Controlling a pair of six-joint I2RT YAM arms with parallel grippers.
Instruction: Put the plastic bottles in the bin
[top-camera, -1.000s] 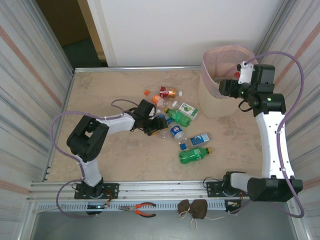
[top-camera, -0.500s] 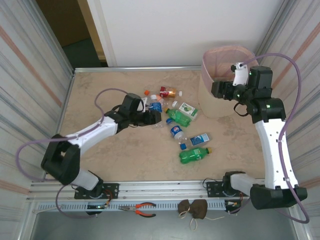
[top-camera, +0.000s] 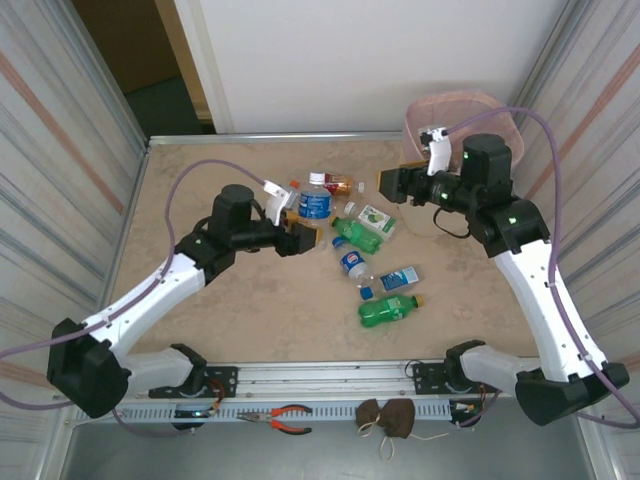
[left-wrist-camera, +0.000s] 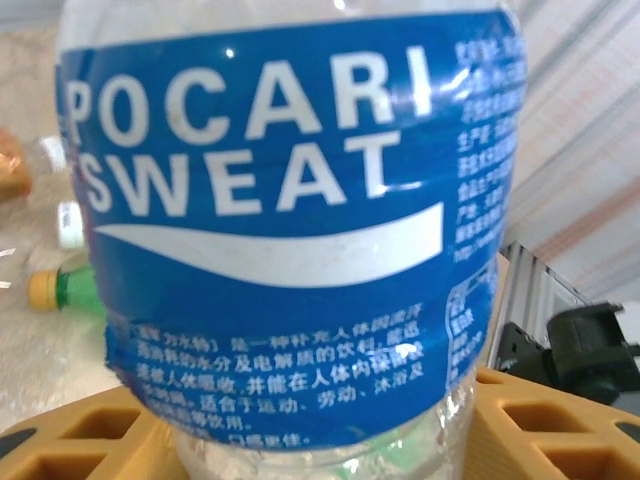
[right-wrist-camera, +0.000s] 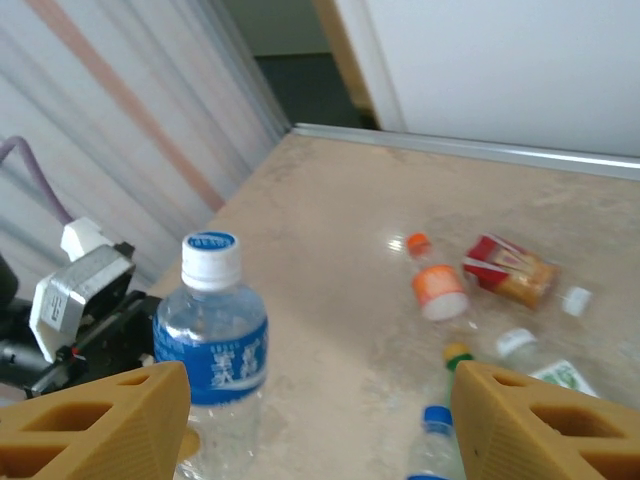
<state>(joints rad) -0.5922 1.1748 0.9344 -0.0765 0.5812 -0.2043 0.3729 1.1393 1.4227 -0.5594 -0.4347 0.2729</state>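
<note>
Held bottle: the blue-label bottle (top-camera: 315, 203) is upright, white cap up, gripped low on its body, probably so its upper part is free for the right gripper to take.
Left jaws: clenched on that bottle; in the wrist view its label sits just above the orange fingers (left-wrist-camera: 130, 445).
Right jaws: spread wide with nothing between them, hanging between the bin and the heap and facing the held bottle.
Bin: the bin (top-camera: 480, 100) is at the far right corner, partly behind the right arm (top-camera: 525, 255).
Left over: a green bottle (top-camera: 388, 310) and several others lie scattered on the bench (top-camera: 220, 180).
In the way: the right arm crosses the straight line from the bottle to the bin.
</note>
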